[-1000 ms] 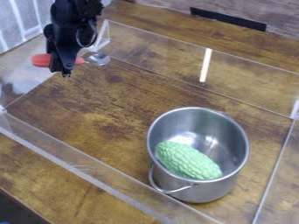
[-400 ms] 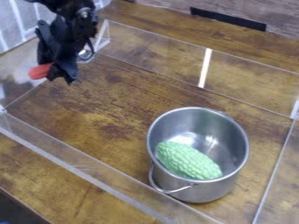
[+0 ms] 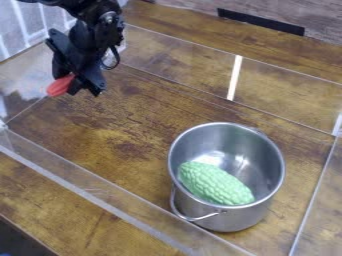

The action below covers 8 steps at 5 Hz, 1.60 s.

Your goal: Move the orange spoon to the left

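The orange spoon (image 3: 58, 87) shows only as a red-orange handle end poking out to the left of the black gripper (image 3: 78, 84), low over the wooden table at the upper left. The gripper is shut on the spoon and tilts down toward the right. Its dark fingers hide the spoon's silver bowl.
A steel pot (image 3: 262, 150) with a green bumpy vegetable (image 3: 214, 183) inside stands at the lower right. Clear plastic walls (image 3: 80, 190) fence the wooden table (image 3: 134, 130) on all sides. A white strip (image 3: 235, 75) stands at the back wall.
The gripper has sunk toward the table and rolled with the spoon in it. The silver bowl, seen earlier at the gripper's right, is now hidden.
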{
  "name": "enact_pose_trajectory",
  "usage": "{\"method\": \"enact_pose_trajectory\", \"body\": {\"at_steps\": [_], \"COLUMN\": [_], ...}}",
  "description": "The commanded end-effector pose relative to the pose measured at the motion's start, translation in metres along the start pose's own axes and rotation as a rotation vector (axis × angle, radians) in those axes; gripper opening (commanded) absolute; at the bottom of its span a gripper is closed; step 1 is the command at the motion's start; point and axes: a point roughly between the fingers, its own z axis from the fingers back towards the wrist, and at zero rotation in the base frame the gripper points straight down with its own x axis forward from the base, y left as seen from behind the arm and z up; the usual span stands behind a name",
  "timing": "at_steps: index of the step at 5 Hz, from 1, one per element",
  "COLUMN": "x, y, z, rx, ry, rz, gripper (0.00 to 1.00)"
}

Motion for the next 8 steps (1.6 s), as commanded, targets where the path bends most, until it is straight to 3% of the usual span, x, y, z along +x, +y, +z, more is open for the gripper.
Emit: {"method": "enact_pose_trajectory", "body": {"at_steps": [1, 2, 5, 7, 8], "x": [0.015, 0.017, 0.018, 0.014, 0.014], "y": [0.004, 0.002, 0.003, 0.012, 0.015], "z": [0.017, 0.017, 0.02, 0.017, 0.015], "rx": [-0.018, -0.057, -0.134, -0.189, -0.204], "ry": [-0.095, -0.122, -0.157, -0.185, -0.174], "rz": [0.102, 0.149, 0.278, 0.308, 0.318], "gripper": [0.0, 0.0, 0.0, 0.0, 1.0]}}
